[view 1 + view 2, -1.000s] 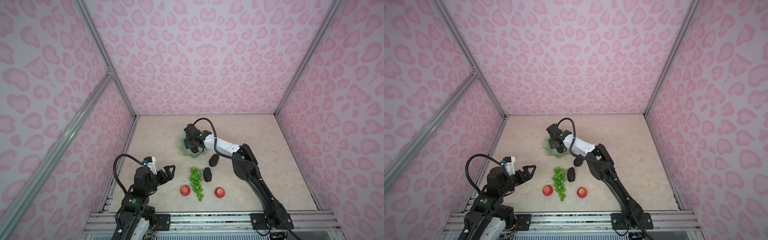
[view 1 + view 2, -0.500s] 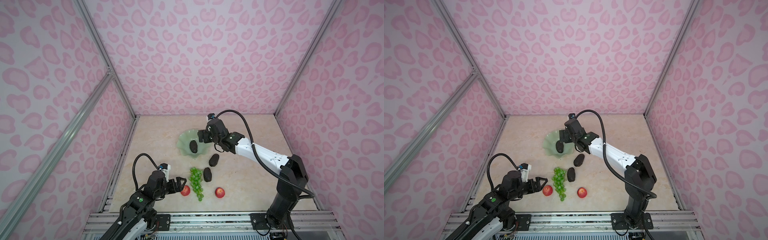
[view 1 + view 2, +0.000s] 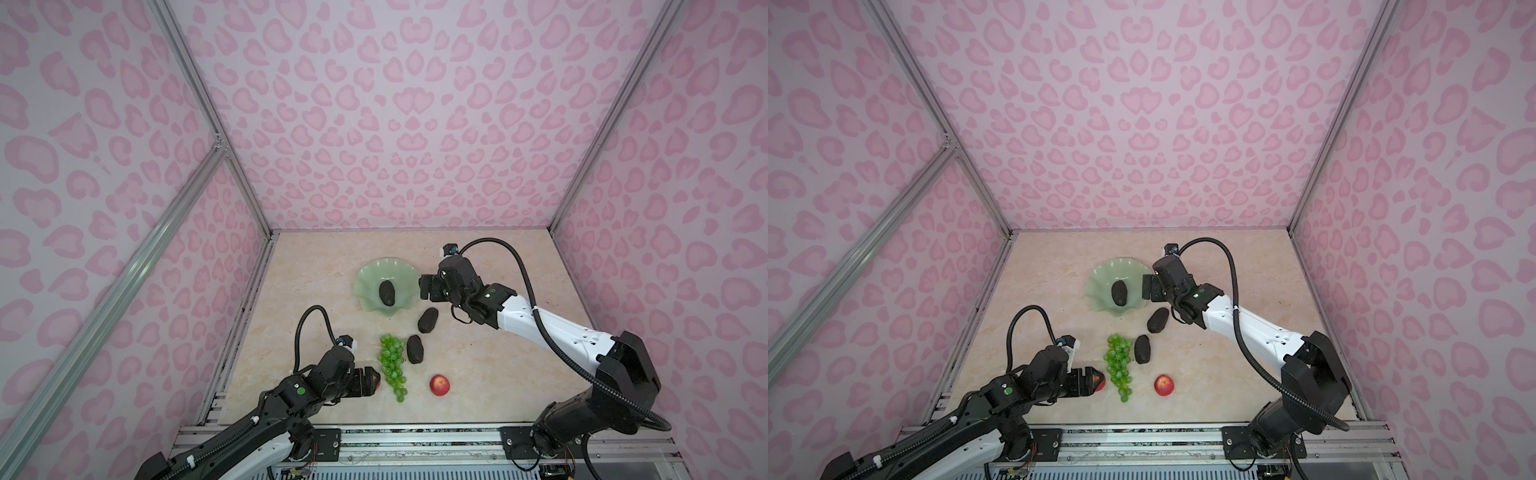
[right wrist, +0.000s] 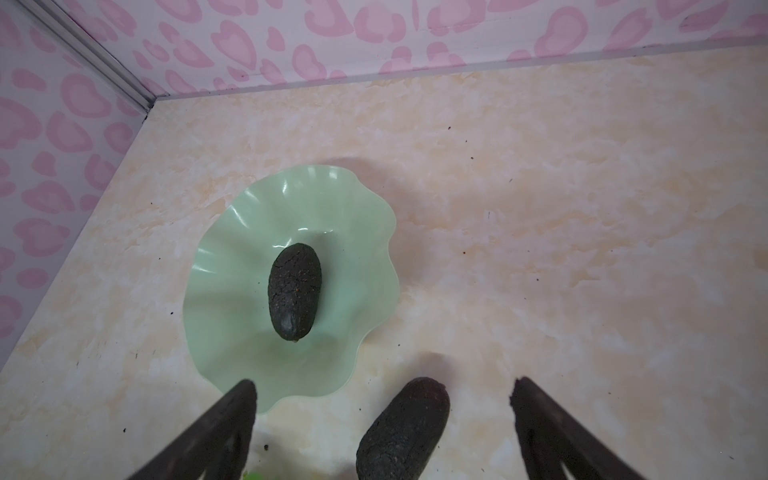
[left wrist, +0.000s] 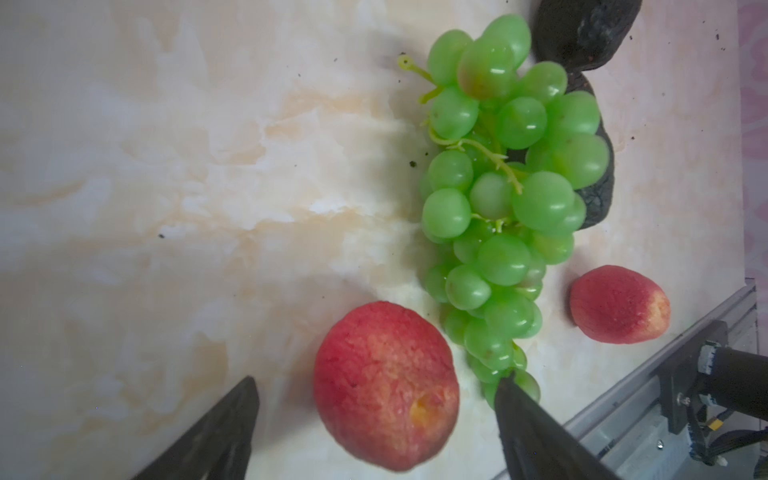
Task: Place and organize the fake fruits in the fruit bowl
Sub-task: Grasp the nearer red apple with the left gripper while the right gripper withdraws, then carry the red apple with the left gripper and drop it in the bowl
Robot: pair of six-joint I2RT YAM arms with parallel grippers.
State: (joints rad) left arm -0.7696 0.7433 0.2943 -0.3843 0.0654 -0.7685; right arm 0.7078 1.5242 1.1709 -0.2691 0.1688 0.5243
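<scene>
Left wrist view: grapes [image 5: 498, 199] lie just beside the red apple [image 5: 386, 386].

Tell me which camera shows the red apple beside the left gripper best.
The left wrist view: the apple fills the foreground, whole, between the fingers of the open left gripper. In both top views the gripper hides all but a red sliver of it. The right wrist view does not show it.
</scene>
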